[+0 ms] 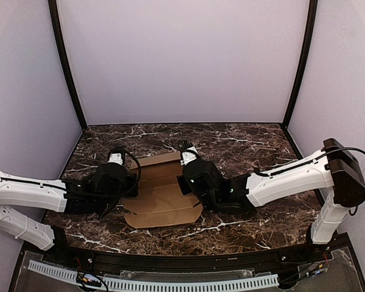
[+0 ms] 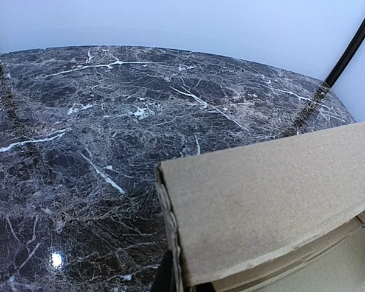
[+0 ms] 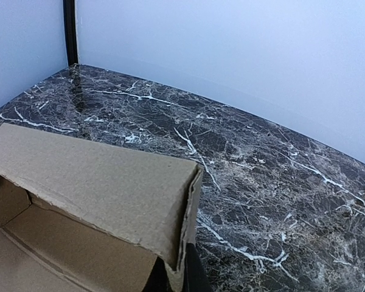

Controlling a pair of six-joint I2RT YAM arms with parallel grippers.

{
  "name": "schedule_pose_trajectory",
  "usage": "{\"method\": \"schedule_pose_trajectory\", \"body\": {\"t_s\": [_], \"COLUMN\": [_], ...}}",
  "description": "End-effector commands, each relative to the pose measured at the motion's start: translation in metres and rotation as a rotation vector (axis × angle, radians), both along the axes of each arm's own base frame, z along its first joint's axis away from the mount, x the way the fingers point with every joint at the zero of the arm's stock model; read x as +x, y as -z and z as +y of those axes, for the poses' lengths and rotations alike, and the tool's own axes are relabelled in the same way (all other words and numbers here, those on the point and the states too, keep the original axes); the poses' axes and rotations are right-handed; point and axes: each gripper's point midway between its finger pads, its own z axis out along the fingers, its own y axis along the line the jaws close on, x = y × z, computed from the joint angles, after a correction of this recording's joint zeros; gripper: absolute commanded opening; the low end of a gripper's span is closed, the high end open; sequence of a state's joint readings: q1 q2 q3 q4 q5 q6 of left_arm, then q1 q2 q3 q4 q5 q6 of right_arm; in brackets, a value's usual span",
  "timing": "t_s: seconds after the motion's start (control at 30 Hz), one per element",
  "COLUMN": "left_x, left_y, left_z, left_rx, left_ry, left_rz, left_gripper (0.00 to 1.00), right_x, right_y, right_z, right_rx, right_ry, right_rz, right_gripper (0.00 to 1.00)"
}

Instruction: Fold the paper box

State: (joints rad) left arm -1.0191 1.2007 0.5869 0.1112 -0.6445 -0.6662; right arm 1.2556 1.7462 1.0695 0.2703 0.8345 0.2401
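While the paper box lies in the middle of the surface, we see its far flap raised, left hand grasping one end, right hand grasping the other.

Dark marble table with white veins, enclosed by pale lilac walls and black corner posts

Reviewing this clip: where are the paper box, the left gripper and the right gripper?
paper box (image 1: 161, 201), top view, on its flat near panel.
left gripper (image 1: 132, 181), top view, at the box's left edge.
right gripper (image 1: 184, 177), top view, at the box's right edge.
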Motion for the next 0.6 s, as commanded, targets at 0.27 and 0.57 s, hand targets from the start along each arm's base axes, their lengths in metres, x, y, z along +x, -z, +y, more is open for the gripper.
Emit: {"method": "schedule_pose_trajectory", "body": {"t_s": [0.27, 0.57], "left_x": [-0.0036, -0.0053], "left_y": [-0.0131, -0.0141], "left_z": [-0.0306, -0.0374], "left_rx": [-0.091, -0.121], "left_ry": [0.075, 0.102], "left_rz": [0.022, 0.028], "left_gripper": [0.2, 0.33], "right_x": [-0.0257, -0.0214], "right_y": [-0.0198, -0.0171], "right_z": [0.0365, 0.0302], "right_rx": [0.115, 0.093], "right_ry": [-0.129, -0.105], "right_rz": [0.005, -0.009], "right_gripper": [0.0, 0.0]}}
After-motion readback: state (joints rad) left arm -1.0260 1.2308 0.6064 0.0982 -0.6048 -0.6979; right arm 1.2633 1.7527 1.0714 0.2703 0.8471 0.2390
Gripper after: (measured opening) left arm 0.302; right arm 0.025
